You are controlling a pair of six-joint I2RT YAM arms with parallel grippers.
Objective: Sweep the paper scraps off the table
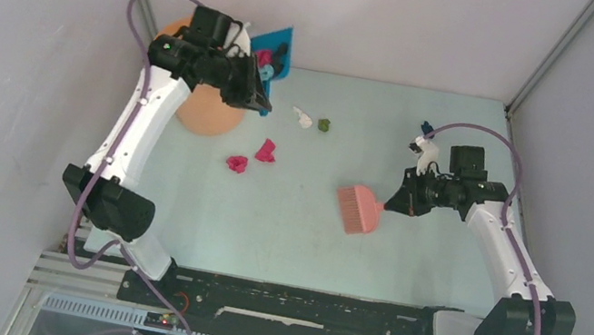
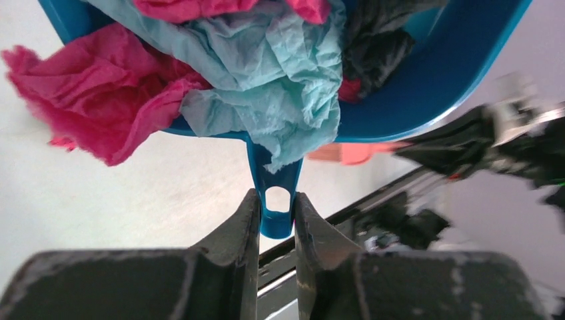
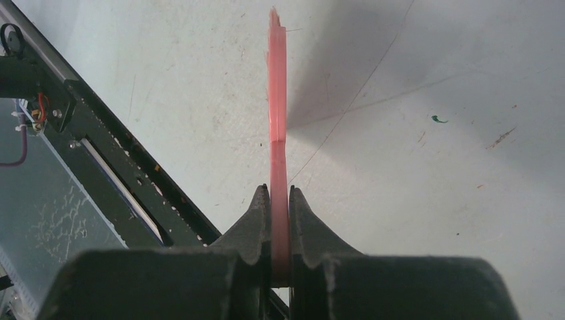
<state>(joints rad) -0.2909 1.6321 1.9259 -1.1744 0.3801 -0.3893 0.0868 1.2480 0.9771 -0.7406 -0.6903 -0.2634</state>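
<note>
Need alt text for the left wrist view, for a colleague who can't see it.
The left end effector grips the handle of a blue dustpan holding crumpled magenta, light blue and black paper scraps, with the pale table behind it.

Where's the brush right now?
In the top view, the pink brush is right of centre of the table, held by the right pincer, with two magenta scraps to its left.
</note>
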